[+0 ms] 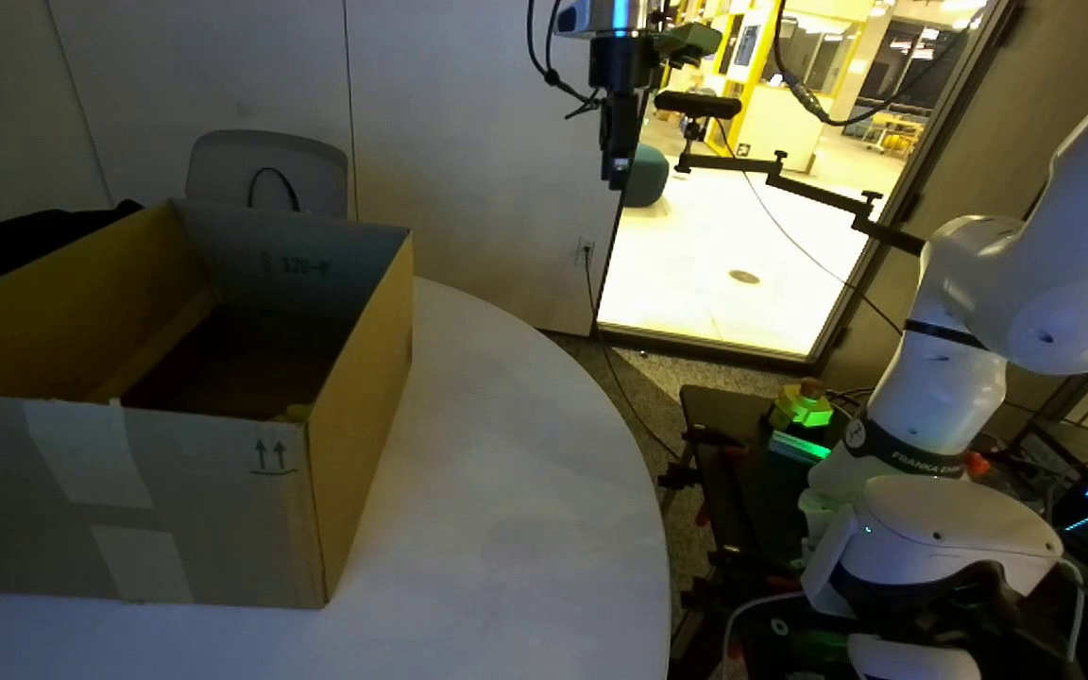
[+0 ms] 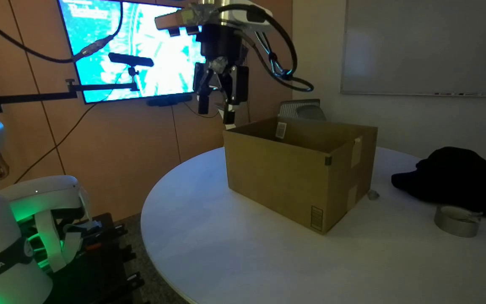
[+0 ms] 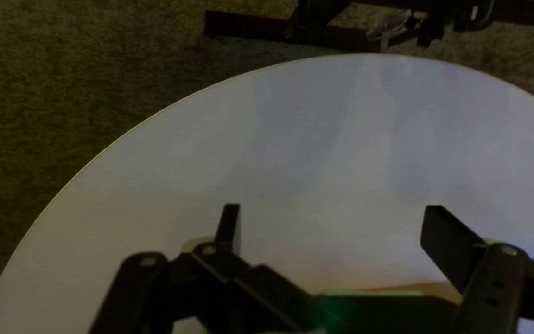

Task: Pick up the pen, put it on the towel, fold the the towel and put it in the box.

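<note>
The box point(image 1: 128, 510), a brown carton, stands upright with its top uncovered on the round table in both exterior views. A small yellow-green patch point(image 1: 297, 413) shows just inside one corner of it; whether this is the towel I cannot tell. The pen is hidden or out of view. My gripper point(image 2: 216, 110) hangs pointing down, higher than the box rim and off to its side. In the wrist view the gripper point(image 3: 332, 218) is open, fingers point(image 3: 448, 241) wide apart, with only table surface behind the gap. A brown strip of the box point(image 3: 441, 290) shows low between the fingers.
The white table point(image 1: 506, 529) has a rounded edge. Beyond the box lie a dark cloth heap point(image 2: 458, 181), a tape roll point(image 2: 457, 221) and a small grey lump point(image 2: 373, 194). A camera on a jointed bracket point(image 1: 771, 175) reaches out near the arm. A grey chair point(image 1: 265, 175) stands behind.
</note>
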You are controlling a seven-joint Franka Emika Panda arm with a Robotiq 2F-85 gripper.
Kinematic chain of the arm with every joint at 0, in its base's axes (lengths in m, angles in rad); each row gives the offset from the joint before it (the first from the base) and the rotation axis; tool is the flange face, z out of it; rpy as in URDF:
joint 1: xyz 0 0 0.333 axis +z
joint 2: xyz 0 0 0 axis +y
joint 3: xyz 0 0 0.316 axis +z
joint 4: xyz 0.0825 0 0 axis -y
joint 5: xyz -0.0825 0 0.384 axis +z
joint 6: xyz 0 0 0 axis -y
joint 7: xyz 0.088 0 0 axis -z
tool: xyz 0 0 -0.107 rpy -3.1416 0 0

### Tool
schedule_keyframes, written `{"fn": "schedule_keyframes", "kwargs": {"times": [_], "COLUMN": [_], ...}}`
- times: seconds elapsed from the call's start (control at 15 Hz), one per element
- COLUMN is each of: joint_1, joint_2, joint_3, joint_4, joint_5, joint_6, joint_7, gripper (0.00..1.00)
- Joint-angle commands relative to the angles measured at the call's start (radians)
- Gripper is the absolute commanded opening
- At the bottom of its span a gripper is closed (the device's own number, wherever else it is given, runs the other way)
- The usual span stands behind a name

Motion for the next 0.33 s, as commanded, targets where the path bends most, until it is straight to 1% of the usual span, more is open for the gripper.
{"fn": "schedule_keyframes", "kwargs": {"times": [0.0,0.27], "joint_1": [0.012,0.013], "joint_2": [-0.016,-0.014], "joint_3": [-0.015,-0.018], "joint_4": [-0.009,-0.015], "joint_5": [-0.002,-0.002], "joint_6": [-0.017,-0.019], "joint_7": [-0.025,-0.030], "gripper": [1.00,1.00]}}
